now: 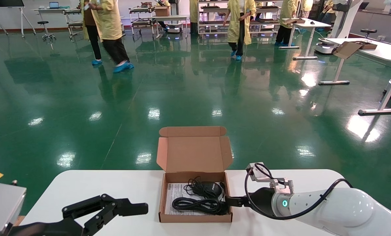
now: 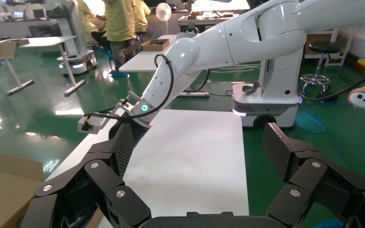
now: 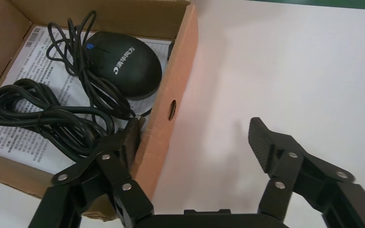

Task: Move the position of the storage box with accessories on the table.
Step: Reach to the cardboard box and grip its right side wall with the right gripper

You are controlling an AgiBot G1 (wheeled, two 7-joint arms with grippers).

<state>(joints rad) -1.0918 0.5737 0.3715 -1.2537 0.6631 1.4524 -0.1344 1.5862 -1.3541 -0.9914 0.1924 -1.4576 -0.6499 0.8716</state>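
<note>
The storage box lies open in the middle of the white table, its lid standing up at the far side. In it are a black mouse, a bundled black cable and a printed paper sheet. My right gripper is open and straddles the box's right wall: one finger is inside by the cable, the other over bare table. The mouse and the paper show in the right wrist view, with the gripper. My left gripper is open and empty, left of the box.
The left wrist view shows the gripper over bare table, a box corner and my right arm. Beyond the table is green floor with people in yellow coats. White desks with a small carton stand far right.
</note>
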